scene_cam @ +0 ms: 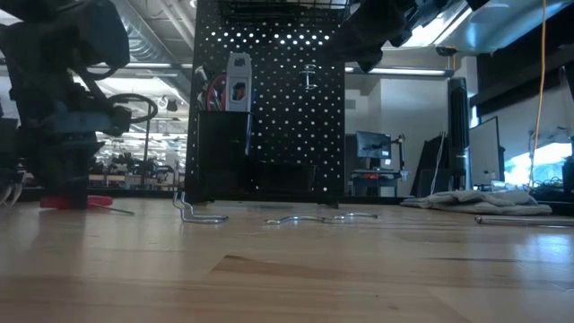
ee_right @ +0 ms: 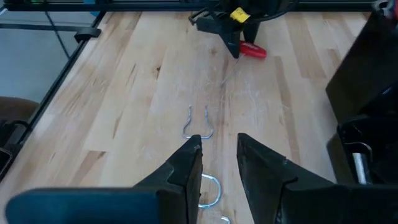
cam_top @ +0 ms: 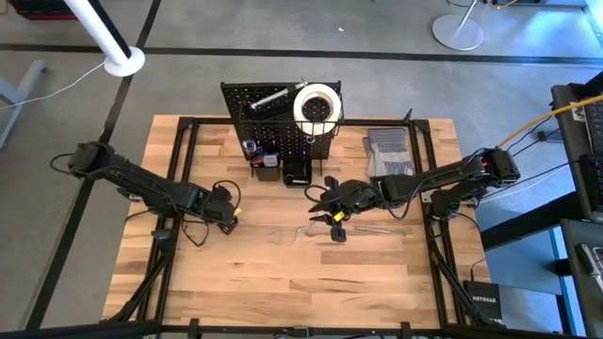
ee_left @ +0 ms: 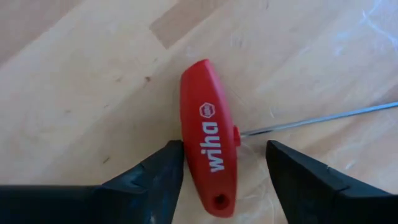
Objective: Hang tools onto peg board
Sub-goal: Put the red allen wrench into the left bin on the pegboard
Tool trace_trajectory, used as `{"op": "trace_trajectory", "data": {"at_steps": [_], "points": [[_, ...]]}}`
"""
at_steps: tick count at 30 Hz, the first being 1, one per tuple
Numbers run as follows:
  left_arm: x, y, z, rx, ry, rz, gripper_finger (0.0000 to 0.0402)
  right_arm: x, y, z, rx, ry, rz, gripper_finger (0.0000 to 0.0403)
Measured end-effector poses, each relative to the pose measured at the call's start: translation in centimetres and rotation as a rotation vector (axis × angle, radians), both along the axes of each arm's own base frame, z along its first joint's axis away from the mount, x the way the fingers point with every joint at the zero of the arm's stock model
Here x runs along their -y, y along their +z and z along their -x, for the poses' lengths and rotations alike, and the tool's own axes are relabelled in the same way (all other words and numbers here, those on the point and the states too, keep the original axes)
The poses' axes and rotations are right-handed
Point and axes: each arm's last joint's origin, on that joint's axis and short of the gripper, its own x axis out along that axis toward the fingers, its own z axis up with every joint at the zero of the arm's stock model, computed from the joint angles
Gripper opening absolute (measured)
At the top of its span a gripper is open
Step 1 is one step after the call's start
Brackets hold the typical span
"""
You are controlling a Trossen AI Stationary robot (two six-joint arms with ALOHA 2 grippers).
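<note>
Our left hand [ee_left: 225,177] spread wide astride the red T-handle key [ee_left: 209,163] on the desk [ee_left: 81,93], our right hand [ee_right: 217,165] narrowly parted, holding nothing, above wire hooks [ee_right: 198,124]

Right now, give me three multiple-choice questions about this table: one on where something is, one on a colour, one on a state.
1. Where is the white tape roll?
A. at the top of the peg board
B. on the grey gloves
C. in the right hand

2. What colour is the T-handle tool at the left hand?
A. blue
B. red
C. yellow

3. How do the left hand's fingers stand?
A. clamped on the handle
B. apart, one on each side of the handle
C. shut above the peg board

Answers:
1 A, the high view shows the roll up at the board.
2 B, the left wrist view shows a red handle.
3 B, bare wood shows between handle and one finger.
</note>
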Motion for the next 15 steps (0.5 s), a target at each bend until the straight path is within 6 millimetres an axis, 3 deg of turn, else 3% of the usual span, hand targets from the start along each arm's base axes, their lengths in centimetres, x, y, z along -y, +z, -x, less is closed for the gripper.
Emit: {"op": "trace_trajectory", "data": {"at_steps": [9,15], "points": [[-0.14,-0.12,0.07,-0.019,-0.087,-0.059,0.0094,0.07,-0.01,-0.01,0.001,-0.021,0.012,0.0104],[0.23,0.16,-0.01,-0.020,-0.141,-0.084,0.0090,0.08,-0.16,0.08,-0.018,-0.028,0.002,0.0104]]}}
